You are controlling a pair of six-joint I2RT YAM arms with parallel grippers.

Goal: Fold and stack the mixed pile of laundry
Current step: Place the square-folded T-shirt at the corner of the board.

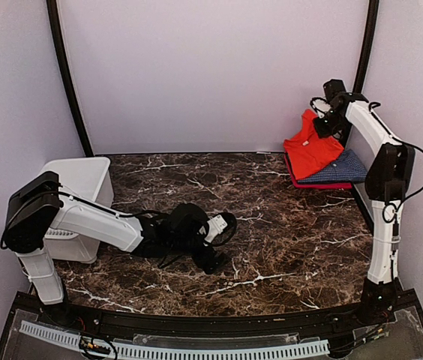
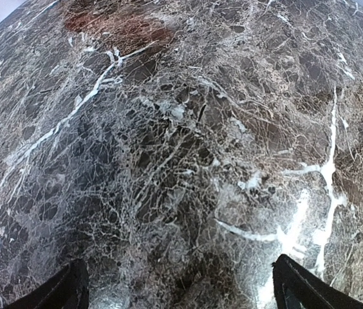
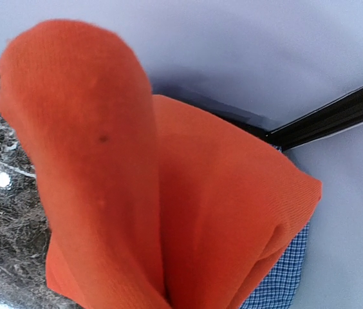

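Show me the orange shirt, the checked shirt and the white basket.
orange shirt point(image 1: 310, 150), top view, its middle.
checked shirt point(image 1: 344, 169), top view, exposed right part.
white basket point(image 1: 103, 184), top view, right wall.

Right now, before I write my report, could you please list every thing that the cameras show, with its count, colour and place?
basket: one, white plastic, left edge of the table, beside the left arm.
orange-red shirt: one, plain bright orange-red, far right corner, partly on the checked shirt, its top held up off the pile.
checked shirt: one, blue and white small check, far right corner, partly under the orange-red shirt.
table: one, dark brown marble with white veins, under everything.
left gripper: one, black, open, low over the middle of the table, holding nothing.
right gripper: one, black, shut on the orange-red shirt, raised over the far right corner.
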